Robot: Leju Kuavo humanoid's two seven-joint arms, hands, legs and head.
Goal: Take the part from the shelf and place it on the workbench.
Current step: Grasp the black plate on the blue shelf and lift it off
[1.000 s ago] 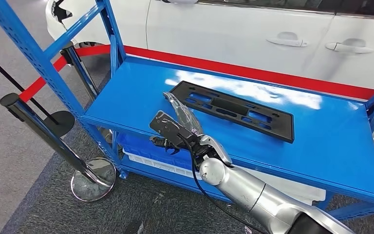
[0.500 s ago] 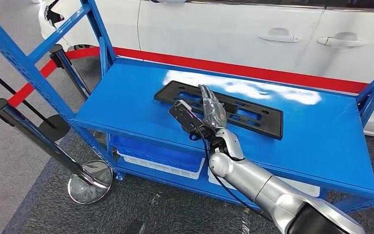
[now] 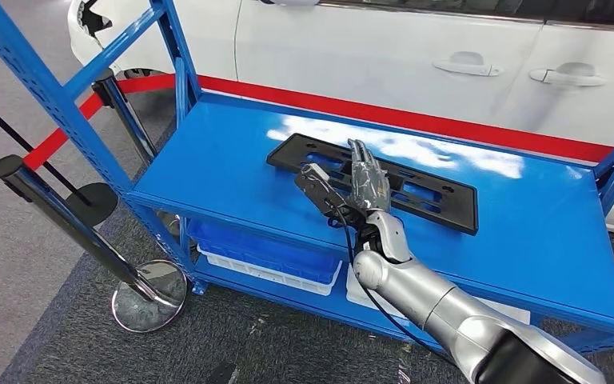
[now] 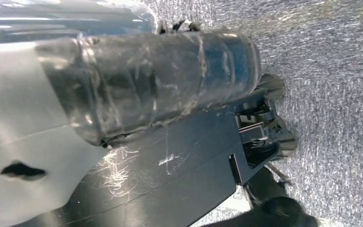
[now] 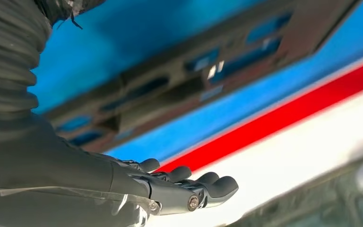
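Centrally, on the top deck of the blue steel shelf [image 3: 224, 172], lies the part: a long, flat black plastic plate [image 3: 440, 202] with rectangular cut-outs, set slightly askew so that its left end sits farther away than its right end. Over the middle of this plate the right hand [image 3: 365, 188] is extended, its fingers [image 3: 360, 164] straight and held together, gripping nothing; whether they touch the plate cannot be told. The right wrist view shows the same dark fingers [image 5: 203, 185] stretched out, with the plate [image 5: 189, 85] blurred beside them. Behind the hand, the silver right arm [image 3: 432, 308] enters from the near right. A blue bin [image 3: 264, 250] rests on the shelf's lower level. To the near left stands a black stanchion post [image 3: 64, 220] on a chrome base, and a red barrier belt [image 3: 448, 124] runs along the far side before a white car [image 3: 416, 56]. Whether the left hand [image 4: 142, 85] is open or closed cannot be told.
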